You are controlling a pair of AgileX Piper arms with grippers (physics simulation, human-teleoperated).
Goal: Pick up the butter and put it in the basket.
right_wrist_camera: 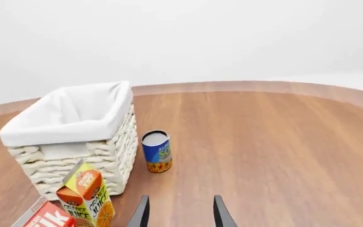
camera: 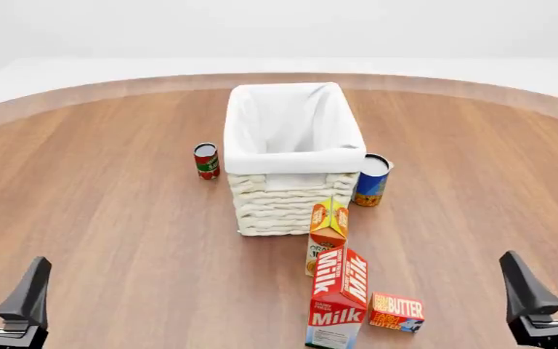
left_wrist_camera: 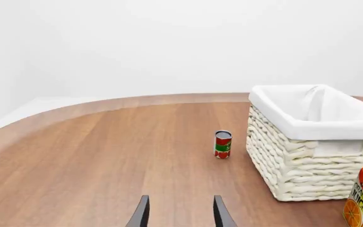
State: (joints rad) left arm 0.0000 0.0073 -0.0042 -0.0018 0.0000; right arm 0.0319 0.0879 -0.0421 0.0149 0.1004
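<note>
The butter (camera: 397, 312), a small flat red-orange box with yellow lettering, lies near the table's front edge, just right of the milk carton. The cream wicker basket (camera: 289, 207) with white lining stands at the table's middle; it also shows as the basket (left_wrist_camera: 307, 165) in the left wrist view and the basket (right_wrist_camera: 74, 161) in the right wrist view. My left gripper (camera: 3, 291) hangs open at the front left corner, far from the butter. My right gripper (camera: 548, 283) stands open at the front right, to the right of the butter. Nothing is between either pair of fingers.
A tall red milk carton (camera: 338, 298) stands in front of an orange juice carton (camera: 327, 233), both before the basket. A red-green can (camera: 206, 161) stands left of the basket, a blue can (camera: 371, 179) to its right.
</note>
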